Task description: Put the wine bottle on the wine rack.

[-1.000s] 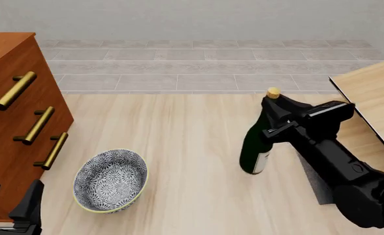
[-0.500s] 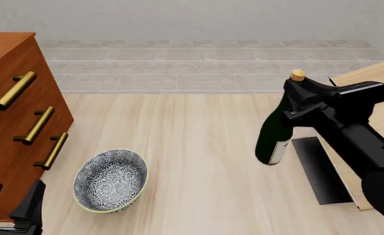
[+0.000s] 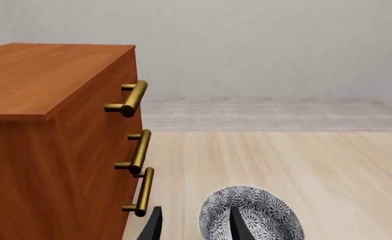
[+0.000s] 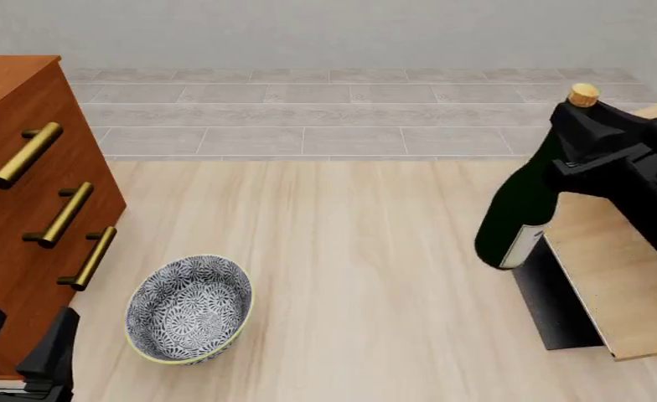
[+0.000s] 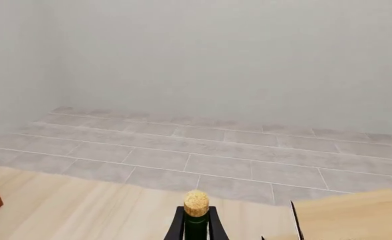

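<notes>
The dark green wine bottle [image 4: 515, 213] with a tan cork hangs tilted above the table at the right, held by its neck in my right gripper [image 4: 580, 138], which is shut on it. Its pale label faces down and right. In the right wrist view the cork and neck [image 5: 196, 220] stand between the fingers. The pale-wood wine rack [image 4: 613, 276] with its dark base plate lies just right of and below the bottle; one panel corner shows in the right wrist view [image 5: 343, 215]. My left gripper [image 4: 21, 343] rests open and empty at the near left, by the cabinet.
A reddish-brown drawer cabinet [image 4: 21, 209] with brass handles stands at the left, also in the left wrist view [image 3: 56, 145]. A patterned blue-and-white bowl [image 4: 188, 308] sits beside it, just past the left fingers [image 3: 249, 220].
My right gripper has lifted the wine bottle and carried it to the right and up, toward the wine rack. The left arm has not moved.
</notes>
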{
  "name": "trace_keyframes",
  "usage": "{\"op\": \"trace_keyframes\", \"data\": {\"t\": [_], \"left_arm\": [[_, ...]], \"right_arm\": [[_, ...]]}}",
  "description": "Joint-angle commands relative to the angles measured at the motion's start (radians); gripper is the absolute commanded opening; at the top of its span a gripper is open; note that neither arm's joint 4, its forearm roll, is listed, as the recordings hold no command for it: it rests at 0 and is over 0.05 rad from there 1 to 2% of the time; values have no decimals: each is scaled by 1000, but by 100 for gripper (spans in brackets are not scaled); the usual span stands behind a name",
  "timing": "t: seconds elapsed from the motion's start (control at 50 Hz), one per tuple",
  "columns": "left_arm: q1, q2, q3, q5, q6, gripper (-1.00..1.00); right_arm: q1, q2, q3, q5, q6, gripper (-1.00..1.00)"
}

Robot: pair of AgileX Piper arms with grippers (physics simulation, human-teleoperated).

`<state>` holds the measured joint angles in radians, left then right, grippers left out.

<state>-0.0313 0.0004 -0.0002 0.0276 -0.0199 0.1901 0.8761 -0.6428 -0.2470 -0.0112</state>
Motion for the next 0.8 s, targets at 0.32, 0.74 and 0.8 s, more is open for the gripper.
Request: {"op": "trace_keyframes", "data": {"t": [0.32,0.74,0.8], "left_arm": [[-9,0,0,-10,-12,100],[-2,0,0,-11,-22,100],[0,0,0,-10,-22,100]], "right_arm": [[-91,-126,-109,177,7,-100],[-177,-203,-165,271,27,-100],[-192,-213,-179,290,26,-100]]}}
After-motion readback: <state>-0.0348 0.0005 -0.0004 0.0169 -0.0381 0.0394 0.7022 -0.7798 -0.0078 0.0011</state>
